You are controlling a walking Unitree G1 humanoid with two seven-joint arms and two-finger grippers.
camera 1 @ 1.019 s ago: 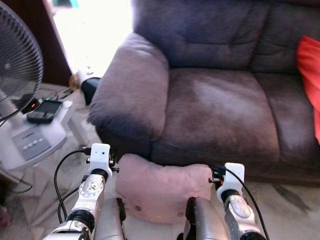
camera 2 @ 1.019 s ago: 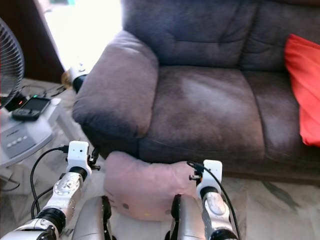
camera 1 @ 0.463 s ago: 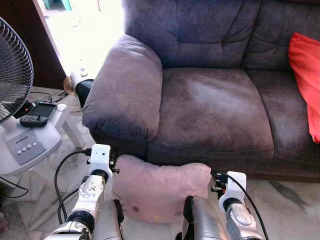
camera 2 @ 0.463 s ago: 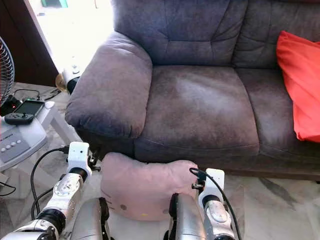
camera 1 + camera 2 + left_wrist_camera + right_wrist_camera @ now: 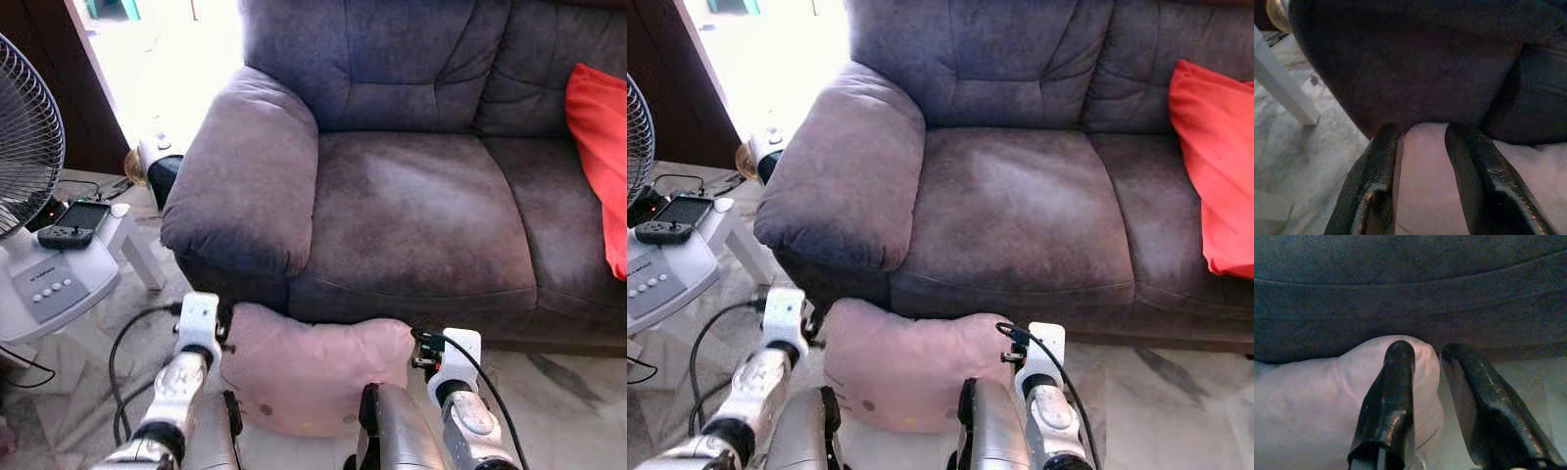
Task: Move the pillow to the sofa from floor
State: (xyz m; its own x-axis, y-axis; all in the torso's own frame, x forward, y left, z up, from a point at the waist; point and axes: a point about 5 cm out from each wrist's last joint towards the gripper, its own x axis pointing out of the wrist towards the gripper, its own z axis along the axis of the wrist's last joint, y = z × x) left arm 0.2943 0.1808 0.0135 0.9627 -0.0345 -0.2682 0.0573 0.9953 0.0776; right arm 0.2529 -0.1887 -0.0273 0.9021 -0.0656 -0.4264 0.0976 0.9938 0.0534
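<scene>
The pillow [image 5: 315,376] is a soft, pale pink cushion, plump and a bit crumpled, with rounded corners and a couple of small dark dots and a yellowish spot on its near face. It sits low in front of the sofa [image 5: 411,215], against the base just below the front edge of the left seat cushion and beside the big left armrest [image 5: 250,181]. Whether its underside touches the floor [image 5: 558,411] I cannot tell, as the robot's body hides it.

The left gripper [image 5: 1422,147] is at the pillow's left upper corner; its jaws stand narrowly apart with pink fabric showing between the two fingers [image 5: 1382,166], right under the armrest. The right gripper [image 5: 1427,357] is at the pillow's right upper corner; one finger [image 5: 1393,391] presses onto the rounded pink corner, the other lies off its side over the pale floor, so the jaws straddle the corner with a modest gap.

On the sofa's right seat lies a red cushion [image 5: 598,147]. Off to the left on a white stool stands a fan [image 5: 29,127] with a white base [image 5: 49,284]; a dark handheld device [image 5: 73,220] rests on top of the base, and black cables [image 5: 122,343] trail nearby.
</scene>
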